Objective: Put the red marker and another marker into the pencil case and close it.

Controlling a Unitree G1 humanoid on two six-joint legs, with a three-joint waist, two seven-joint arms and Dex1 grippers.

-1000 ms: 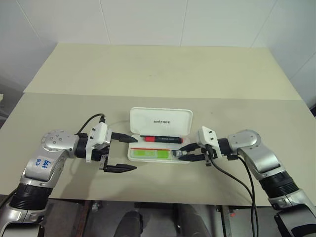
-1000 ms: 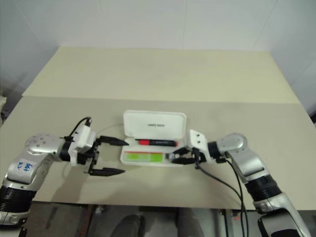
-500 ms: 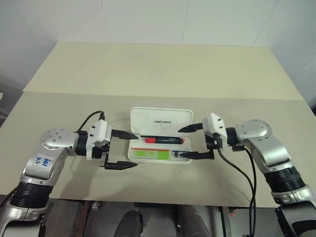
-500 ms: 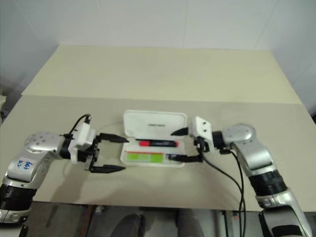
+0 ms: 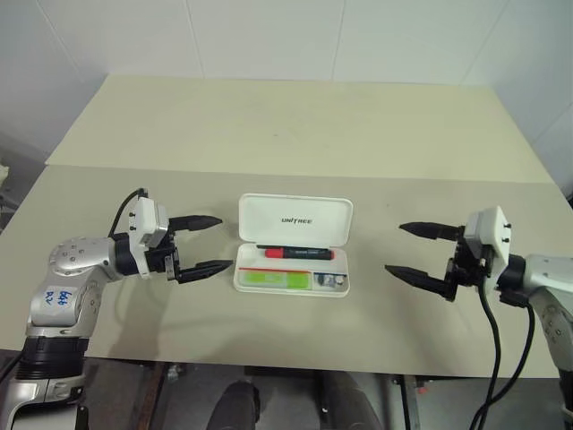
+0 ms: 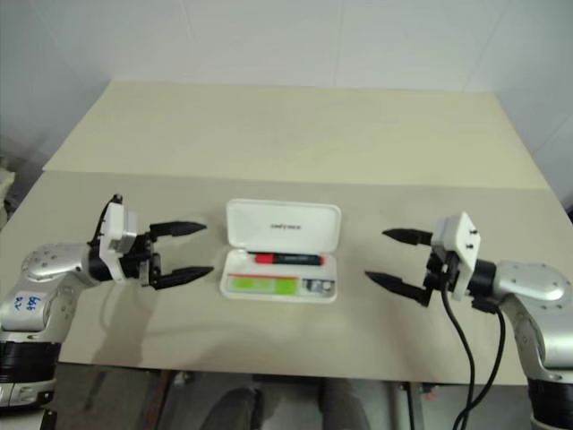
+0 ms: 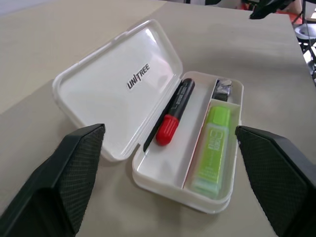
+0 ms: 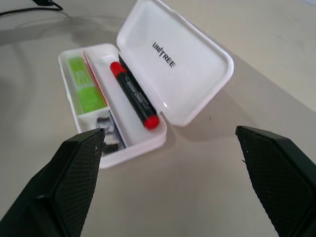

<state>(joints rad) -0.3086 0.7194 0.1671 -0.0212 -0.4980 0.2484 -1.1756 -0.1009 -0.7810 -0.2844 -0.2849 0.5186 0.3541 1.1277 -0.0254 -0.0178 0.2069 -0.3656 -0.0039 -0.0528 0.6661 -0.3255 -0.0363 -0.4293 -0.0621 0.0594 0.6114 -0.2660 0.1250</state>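
The white pencil case [image 5: 295,219] lies open in the middle of the table, its "UNITREE" lid tilted back. The red marker [image 5: 295,253] rests in the case's rear compartment, and the lime-green marker [image 5: 274,279] lies in the front one. My left gripper [image 5: 226,241] hovers just left of the case, open and empty, pointing at it. Further off to the right of the case, my right gripper [image 5: 393,248] is open and empty too. The wrist views show both markers lying inside: the red marker [image 7: 173,118] and the green marker [image 8: 84,84].
A small grey cap-like piece [image 5: 329,280] sits in the right end of the case's front compartment. The beige table [image 5: 286,134] stretches bare behind the case, with a seam across it. Its front edge runs well nearer to me than both grippers.
My right gripper has opened and drawn back to the right, away from the case's right end. My left gripper has pulled back to the left. Both markers stay in the case.
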